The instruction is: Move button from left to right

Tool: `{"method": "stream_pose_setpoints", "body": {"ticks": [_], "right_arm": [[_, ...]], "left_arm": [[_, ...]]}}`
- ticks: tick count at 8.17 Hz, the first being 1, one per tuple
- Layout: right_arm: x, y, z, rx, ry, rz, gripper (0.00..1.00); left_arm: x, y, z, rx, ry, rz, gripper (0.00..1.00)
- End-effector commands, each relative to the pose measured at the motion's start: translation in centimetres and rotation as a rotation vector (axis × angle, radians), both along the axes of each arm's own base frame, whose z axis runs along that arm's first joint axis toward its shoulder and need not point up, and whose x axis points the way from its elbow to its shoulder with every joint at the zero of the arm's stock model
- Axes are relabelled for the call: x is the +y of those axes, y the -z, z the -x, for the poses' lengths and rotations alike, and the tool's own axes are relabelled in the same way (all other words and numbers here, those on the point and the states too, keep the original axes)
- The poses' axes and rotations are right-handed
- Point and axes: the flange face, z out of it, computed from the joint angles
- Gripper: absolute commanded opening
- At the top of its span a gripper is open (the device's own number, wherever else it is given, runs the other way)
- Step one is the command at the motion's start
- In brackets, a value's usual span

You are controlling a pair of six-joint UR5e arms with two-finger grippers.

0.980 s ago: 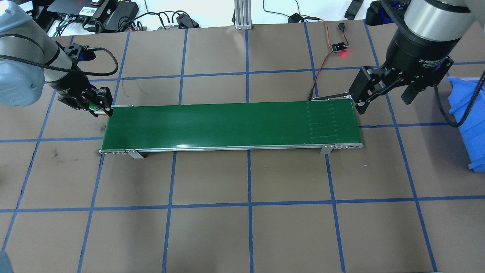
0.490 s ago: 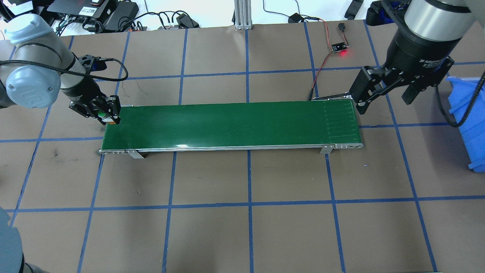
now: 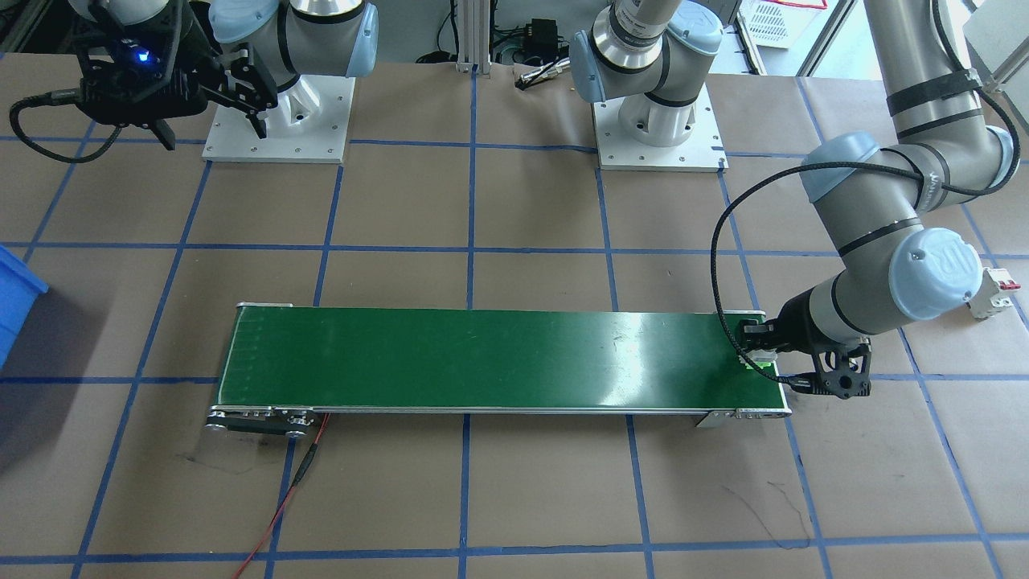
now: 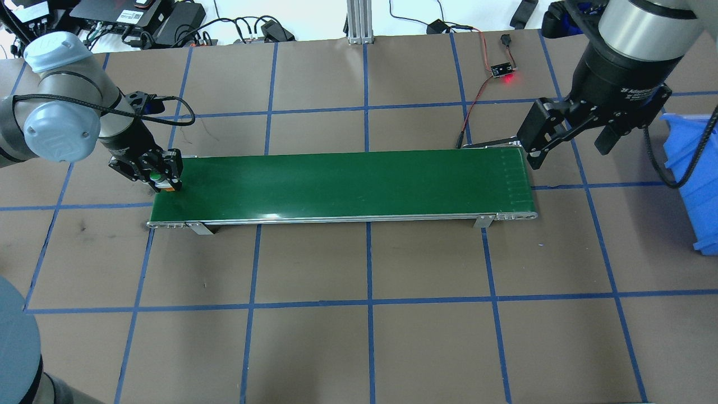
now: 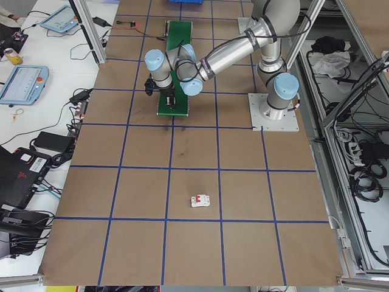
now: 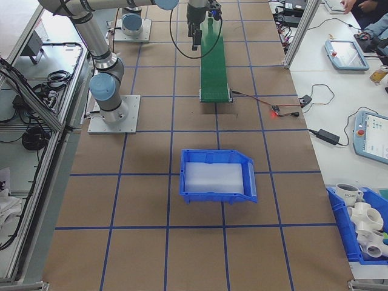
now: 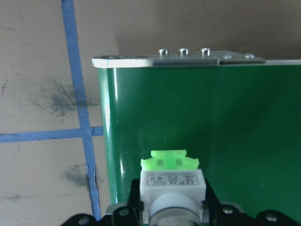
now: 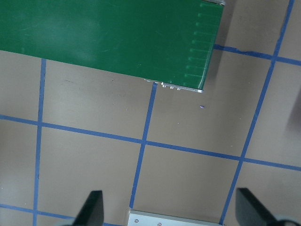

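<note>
Brown paper with blue tape lines covers the table (image 4: 359,348), and a green conveyor belt (image 4: 342,185) is laid on it. At the belt's left end the left gripper (image 4: 161,180) is pinched on the button (image 7: 173,181), held just above the belt. Release and transport are judged to remain. Beyond the belt's right end the right gripper (image 4: 566,143) is kept spread. The button's cap is hidden in the wrist view.

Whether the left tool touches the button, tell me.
Touching. The left wrist view shows the button clamped in the left tool, its body seated between the fingers with no gap.
</note>
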Motion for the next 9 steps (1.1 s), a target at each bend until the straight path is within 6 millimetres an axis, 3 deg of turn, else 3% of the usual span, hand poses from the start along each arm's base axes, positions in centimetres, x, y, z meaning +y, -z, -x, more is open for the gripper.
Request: {"method": "stream_pose_setpoints", "body": {"ticks": [1, 2, 4, 7, 9], "right_arm": [[0.0, 0.0, 0.0, -0.001, 0.001, -0.001, 1.0], [0.0, 0.0, 0.0, -0.001, 0.001, -0.001, 1.0], [0.0, 0.0, 0.0, 0.001, -0.001, -0.001, 1.0], [0.0, 0.0, 0.0, 0.001, -0.001, -0.001, 1.0], [-0.3, 0.3, 0.0, -0.001, -0.004, -0.001, 1.0]], "left_arm": [[0.3, 0.2, 0.1, 0.003, -0.007, -0.021, 0.63], [0.4, -0.4, 0.5, 0.008, -0.004, -0.015, 0.99], [1.1, -1.8, 3.1, 0.019, 0.037, -0.047, 1.0], [6.5, -10.8, 10.3, 0.02, -0.046, -0.03, 1.0], [7.3, -13.2, 12.1, 0.011, -0.002, 0.027, 1.0]]}}
